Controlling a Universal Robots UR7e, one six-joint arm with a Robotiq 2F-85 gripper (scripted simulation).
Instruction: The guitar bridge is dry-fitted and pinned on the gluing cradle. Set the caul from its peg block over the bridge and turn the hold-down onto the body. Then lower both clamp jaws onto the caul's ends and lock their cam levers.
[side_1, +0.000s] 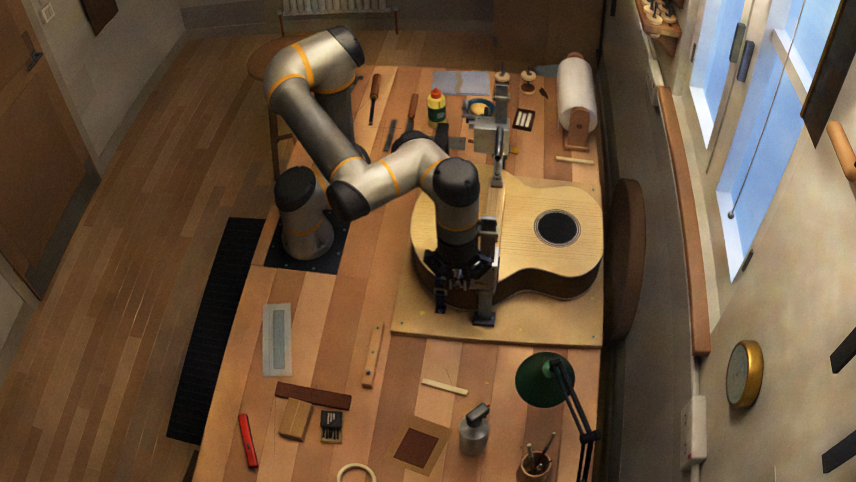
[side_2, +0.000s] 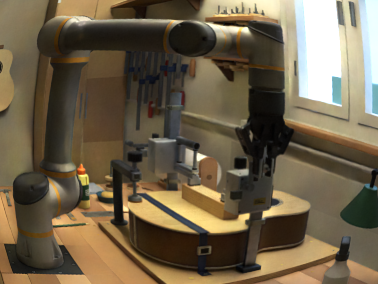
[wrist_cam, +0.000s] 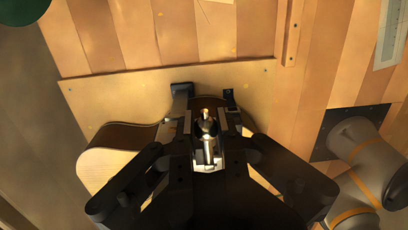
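The wooden caul (side_2: 207, 200) lies across the guitar body (side_1: 539, 239), with the near clamp jaw (side_2: 245, 192) over its near end and the far clamp jaw (side_2: 165, 155) over its far end. The blue hold-down strap (side_2: 172, 215) runs across the body's lower bout. The near clamp stands on a grey post (side_2: 252, 242) at the cradle's front edge, and its cam lever (wrist_cam: 205, 130) is a metal stem with a rounded knob. My gripper (wrist_cam: 205, 125) hangs straight down over the near clamp and is open, with its fingers on either side of that cam lever.
A pen cup (side_1: 535, 464) and a green desk lamp (side_1: 544, 378) stand at the bench's front right. A spray bottle (side_1: 474, 431), wood strips and small tools lie in front of the cradle board (side_1: 497, 323). A glue bottle (side_1: 436, 105) and paper roll (side_1: 576, 93) sit behind the guitar.
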